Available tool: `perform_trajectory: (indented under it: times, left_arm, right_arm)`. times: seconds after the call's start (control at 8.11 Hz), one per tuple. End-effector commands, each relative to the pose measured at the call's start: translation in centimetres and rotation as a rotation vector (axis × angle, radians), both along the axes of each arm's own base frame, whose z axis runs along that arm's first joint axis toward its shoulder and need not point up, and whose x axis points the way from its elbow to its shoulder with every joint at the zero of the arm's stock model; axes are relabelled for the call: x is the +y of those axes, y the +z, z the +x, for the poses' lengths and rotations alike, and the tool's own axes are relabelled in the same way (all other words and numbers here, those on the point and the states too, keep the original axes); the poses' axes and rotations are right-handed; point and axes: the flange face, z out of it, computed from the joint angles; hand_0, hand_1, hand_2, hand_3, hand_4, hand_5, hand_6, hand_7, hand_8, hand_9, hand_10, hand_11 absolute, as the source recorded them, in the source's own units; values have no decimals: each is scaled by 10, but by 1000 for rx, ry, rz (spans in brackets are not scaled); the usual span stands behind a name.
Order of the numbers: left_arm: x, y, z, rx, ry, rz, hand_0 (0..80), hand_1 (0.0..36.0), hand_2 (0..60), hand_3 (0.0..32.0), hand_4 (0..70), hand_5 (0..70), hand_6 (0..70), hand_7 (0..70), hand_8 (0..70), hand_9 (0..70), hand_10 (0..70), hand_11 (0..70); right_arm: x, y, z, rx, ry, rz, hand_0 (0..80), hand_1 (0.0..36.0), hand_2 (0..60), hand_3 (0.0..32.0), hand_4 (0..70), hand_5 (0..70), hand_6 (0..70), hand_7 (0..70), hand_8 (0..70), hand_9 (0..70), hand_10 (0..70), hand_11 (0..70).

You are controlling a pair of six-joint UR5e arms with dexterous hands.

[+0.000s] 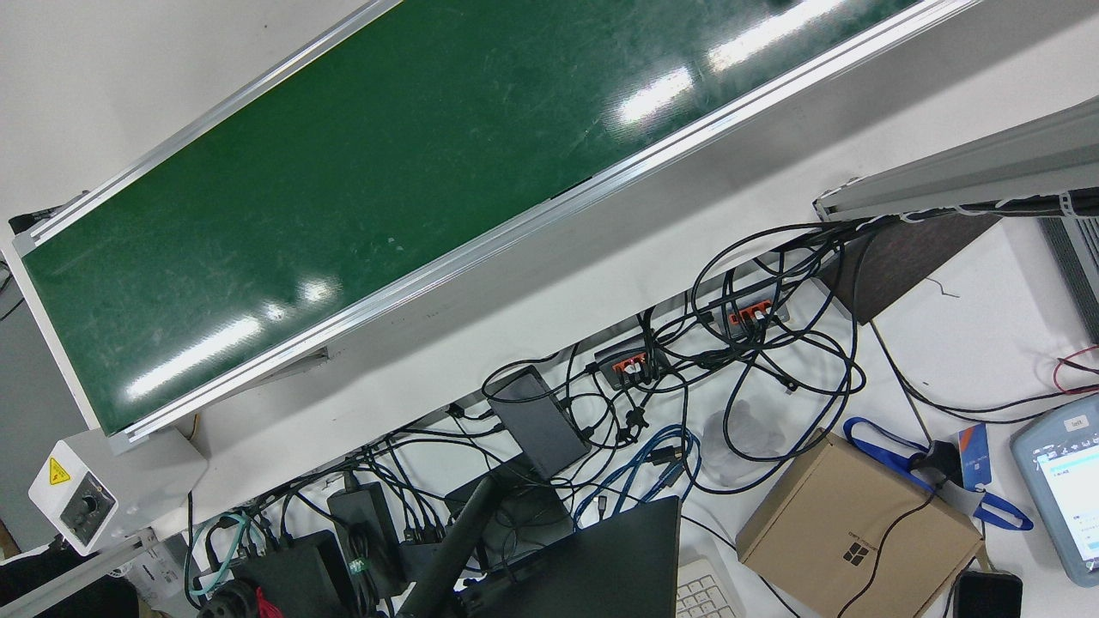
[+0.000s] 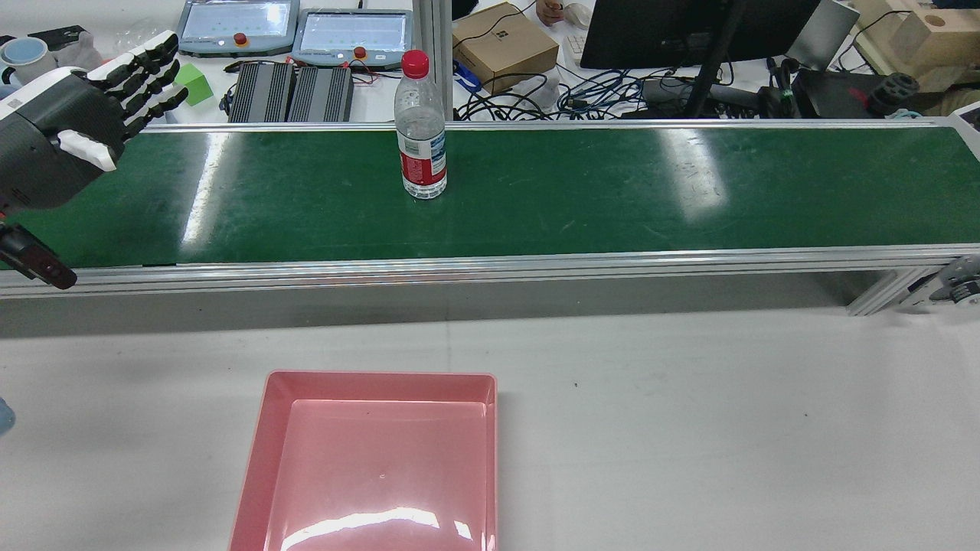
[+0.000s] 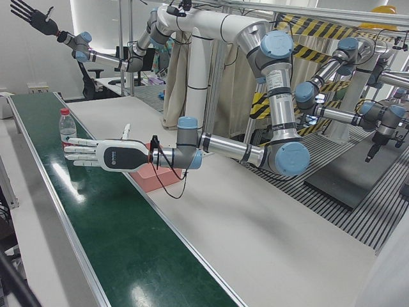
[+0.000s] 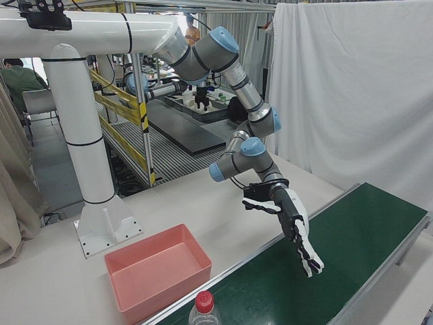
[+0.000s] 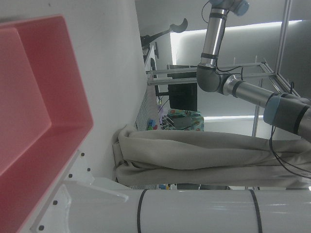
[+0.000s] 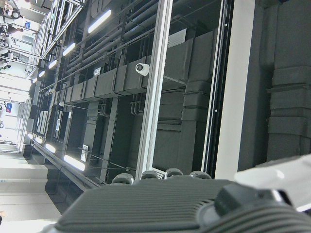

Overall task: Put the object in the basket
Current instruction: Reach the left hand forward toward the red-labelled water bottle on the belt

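- One pink basket [image 2: 253, 459] sits nearest on the white bench [image 2: 689, 428], shallow and with nothing in it.
- Bare bench lies between the basket and the conveyor's metal rail.
- One green conveyor belt [image 2: 612, 191] runs across the full width beyond it.
- One water bottle [image 2: 419, 145] with a red cap and red label stands upright on the belt's far half, roughly in line with the basket. Nothing stands between the two.
- The left hand [image 2: 69, 115] hovers above the belt's left end, well apart from the bottle, its fingers [image 2: 145, 73] spread out straight and holding nothing.
- The right hand [image 3: 32, 18] shows in the left-front view, raised high and far from the belt, fingers fanned apart and holding nothing.
- Behind the belt is a cluttered desk:
  - two control tablets [image 2: 237, 21] side by side
  - two black finned boxes [image 2: 264, 92] just in front of them
  - one green block [image 2: 195, 84]
  - one cardboard box [image 2: 505, 46]
  - one dark monitor [image 2: 689, 23], seen from behind
  - a tangle of cables [image 2: 582, 92]
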Motion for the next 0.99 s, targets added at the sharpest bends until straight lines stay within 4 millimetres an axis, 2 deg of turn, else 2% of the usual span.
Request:
perform_trajectory:
  times: [0.0, 0.25, 0.37, 0.49, 0.62, 0.74, 0.86]
  left_arm:
    - [1, 0, 12, -30, -41, 4, 461, 0, 0, 22, 102, 14, 0, 0, 8, 0, 39, 60]
    - [-1, -1, 10, -19, -62, 2, 453, 0, 0, 12, 98, 15, 0, 0, 3, 0, 33, 50]
    - [-11, -4, 17, -19, -72, -2, 454, 0, 0, 18, 99, 14, 0, 0, 3, 0, 34, 52]
    - [-24, -15, 27, -20, -83, -12, 455, 0, 0, 16, 102, 13, 0, 0, 3, 0, 33, 51]
    - [-39, -15, 47, -38, -73, -34, 457, 0, 0, 12, 105, 19, 0, 0, 7, 0, 33, 52]
    - [-46, -10, 57, -46, -70, -44, 457, 0, 0, 6, 103, 23, 0, 0, 7, 0, 30, 47]
    - [-48, -5, 59, -45, -69, -42, 447, 0, 0, 8, 101, 18, 0, 0, 6, 0, 31, 48]
  right_arm:
    - [0, 0, 0, 0, 0, 0, 0, 0, 0, 0, 0, 0, 0, 0, 0, 0, 0, 0]
    - [0, 0, 0, 0, 0, 0, 0, 0, 0, 0, 0, 0, 0, 0, 0, 0, 0, 0]
    - [0, 0, 0, 0, 0, 0, 0, 0, 0, 0, 0, 0, 0, 0, 0, 0, 0, 0]
    - [0, 0, 0, 0, 0, 0, 0, 0, 0, 0, 0, 0, 0, 0, 0, 0, 0, 0]
    - [0, 0, 0, 0, 0, 0, 0, 0, 0, 0, 0, 0, 0, 0, 0, 0, 0, 0]
    - [0, 0, 0, 0, 0, 0, 0, 0, 0, 0, 0, 0, 0, 0, 0, 0, 0, 0]
    - [0, 0, 0, 0, 0, 0, 0, 0, 0, 0, 0, 0, 0, 0, 0, 0, 0, 0]
